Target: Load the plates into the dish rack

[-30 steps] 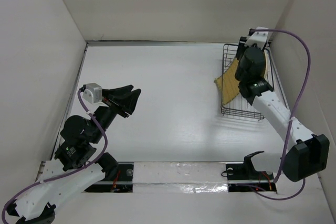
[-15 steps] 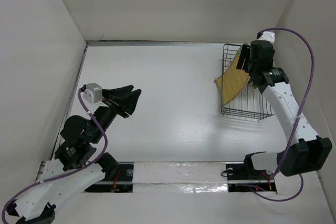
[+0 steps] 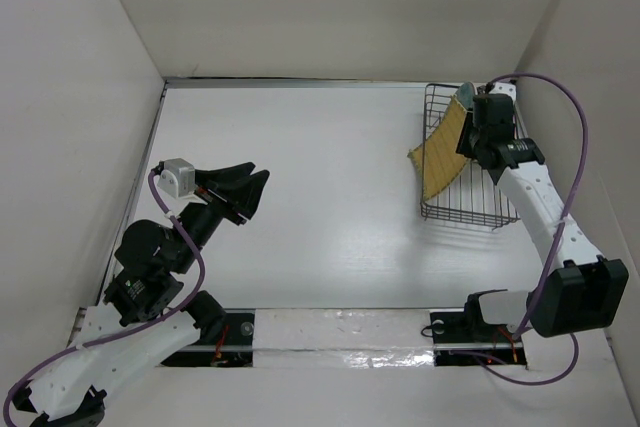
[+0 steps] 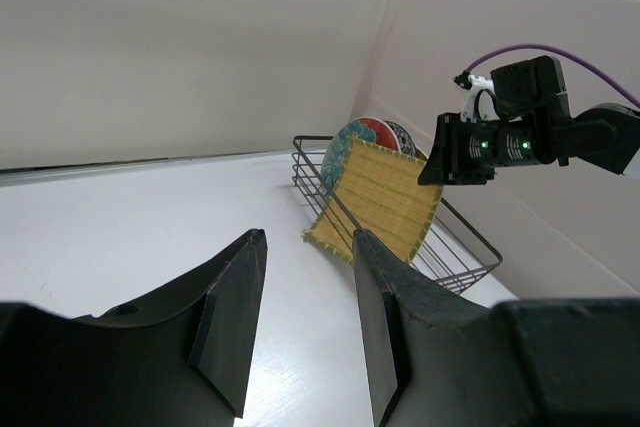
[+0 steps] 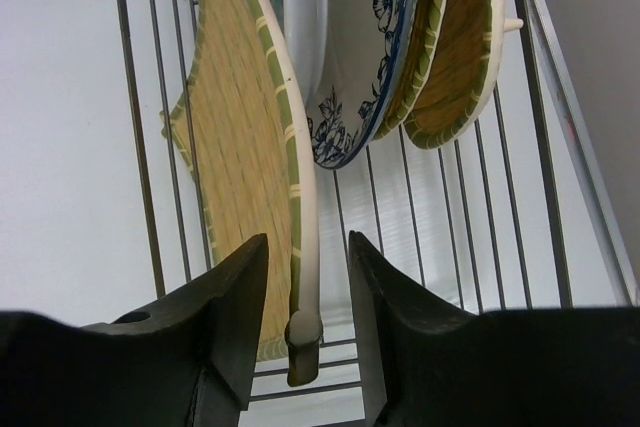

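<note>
The plates (image 5: pixel 370 67) are stood on edge in the rack (image 3: pixel 462 213) at the bench's (image 3: pixel 300 167) far right, with the yellow plate (image 5: pixel 240 147) leaning outermost. They are judged stiff, slippery and breakable, best taken by the top rim. The right gripper (image 5: pixel 307 242) is spread astride that rim; the left gripper (image 4: pixel 305 297) is spread, empty, well apart.

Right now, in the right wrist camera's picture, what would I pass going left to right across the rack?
White table → big yellow woven plate → white-backed plate with teal showing → blue-and-white floral plate → thin-edged yellow woven plate → another yellow woven plate → dish rack's right rail.
</note>
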{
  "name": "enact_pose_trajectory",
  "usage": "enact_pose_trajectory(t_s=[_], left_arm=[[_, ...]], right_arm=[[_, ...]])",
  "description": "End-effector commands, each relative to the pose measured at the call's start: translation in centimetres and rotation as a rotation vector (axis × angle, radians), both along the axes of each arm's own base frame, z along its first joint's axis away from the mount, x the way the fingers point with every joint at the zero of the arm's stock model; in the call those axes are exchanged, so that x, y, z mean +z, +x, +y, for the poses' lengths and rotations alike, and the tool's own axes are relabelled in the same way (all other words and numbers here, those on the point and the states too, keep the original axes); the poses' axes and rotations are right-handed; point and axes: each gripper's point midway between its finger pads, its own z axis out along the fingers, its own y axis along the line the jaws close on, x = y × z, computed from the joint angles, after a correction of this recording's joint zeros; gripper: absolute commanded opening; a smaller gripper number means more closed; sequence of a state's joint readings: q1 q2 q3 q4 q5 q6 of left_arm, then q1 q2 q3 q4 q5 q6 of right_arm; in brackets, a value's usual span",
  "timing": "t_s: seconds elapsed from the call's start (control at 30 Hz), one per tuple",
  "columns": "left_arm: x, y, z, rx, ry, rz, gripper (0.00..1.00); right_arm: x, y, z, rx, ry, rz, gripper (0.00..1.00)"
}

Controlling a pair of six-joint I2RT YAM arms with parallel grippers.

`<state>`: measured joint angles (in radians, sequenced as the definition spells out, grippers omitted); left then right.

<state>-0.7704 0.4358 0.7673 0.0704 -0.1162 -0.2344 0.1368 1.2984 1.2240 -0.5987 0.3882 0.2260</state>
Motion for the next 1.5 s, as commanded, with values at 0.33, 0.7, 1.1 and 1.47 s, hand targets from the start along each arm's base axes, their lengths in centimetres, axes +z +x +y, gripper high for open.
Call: enact_pose_trajectory(t_s=[0.33, 0.7, 1.1, 1.47], left_arm=[[1.7, -0.3, 0.1, -0.011, -0.043, -0.041, 0.37], [1.5, -0.1, -0.1, -0.009, -0.036, -0.035, 0.38], [1.4, 0.0, -0.1, -0.008, -0.033, -0.033, 0.38], [1.1, 0.2, -0.2, -0.001, -0.024, -0.026, 0.38]], right_arm=[[1.7, 2.6, -0.3, -0.042, -0.034, -0.094, 0.03], [10.3, 0.8, 1.9, -0.041, -0.058, -0.354, 0.00], [18.1, 0.4, 1.8, -0.127, -0.158, -0.597, 0.00], [18.8, 3.3, 2.2, -0.164, -0.250, -0.661, 0.00]])
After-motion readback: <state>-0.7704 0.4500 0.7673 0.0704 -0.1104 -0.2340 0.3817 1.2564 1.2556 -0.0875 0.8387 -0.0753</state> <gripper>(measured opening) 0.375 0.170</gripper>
